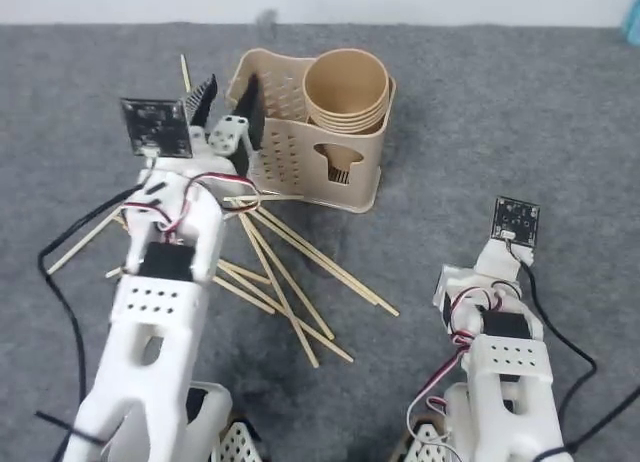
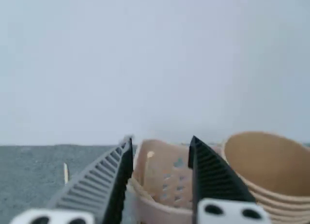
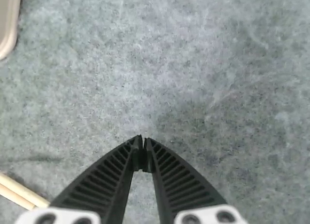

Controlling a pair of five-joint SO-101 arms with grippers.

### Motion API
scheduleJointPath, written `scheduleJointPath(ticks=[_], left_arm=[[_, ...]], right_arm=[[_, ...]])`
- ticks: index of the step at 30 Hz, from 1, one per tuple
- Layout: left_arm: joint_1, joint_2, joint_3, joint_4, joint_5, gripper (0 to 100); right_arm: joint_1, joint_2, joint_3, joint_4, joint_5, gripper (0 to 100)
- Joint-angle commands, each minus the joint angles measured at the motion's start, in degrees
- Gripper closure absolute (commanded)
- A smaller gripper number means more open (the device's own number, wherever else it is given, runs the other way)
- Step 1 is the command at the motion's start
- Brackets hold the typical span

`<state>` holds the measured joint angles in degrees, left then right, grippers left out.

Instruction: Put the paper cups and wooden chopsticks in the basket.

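Note:
The beige basket point(image 1: 300, 157) stands at the back of the grey carpet, and a stack of paper cups point(image 1: 346, 87) sits in its right compartment. Several wooden chopsticks point(image 1: 290, 282) lie scattered on the carpet in front of it, some under the left arm. My left gripper point(image 1: 230, 88) is open and empty at the basket's left end; in the left wrist view the left gripper point(image 2: 161, 139) frames the basket point(image 2: 160, 185), with the cups point(image 2: 266, 161) beside it. My right gripper point(image 3: 143, 139) is shut over bare carpet with nothing in it.
One chopstick point(image 1: 185, 72) lies behind the left gripper, and this chopstick point(image 2: 66, 173) also appears in the left wrist view. Two chopstick ends point(image 3: 14, 192) and a basket corner point(image 3: 7, 20) sit at the edge of the right wrist view. Open carpet stretches right of the basket.

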<state>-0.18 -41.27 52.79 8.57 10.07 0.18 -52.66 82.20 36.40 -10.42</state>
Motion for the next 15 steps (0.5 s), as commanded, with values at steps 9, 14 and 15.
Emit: scheduleJointPath(ticks=[9, 14, 15], left_arm=[[-13.63, -10.81, -19.82, 22.33, 5.1, 81], [-16.88, -2.02, -29.23, 31.12, 6.95, 81], [-17.49, 0.79, -31.16, 32.53, 7.3, 81]], right_arm=[[0.31, -1.36, -0.35, -0.75, -0.53, 99.1], [0.31, -1.36, -0.35, -0.75, -0.53, 99.1], [0.31, -1.36, -0.35, -0.75, -0.53, 99.1]])
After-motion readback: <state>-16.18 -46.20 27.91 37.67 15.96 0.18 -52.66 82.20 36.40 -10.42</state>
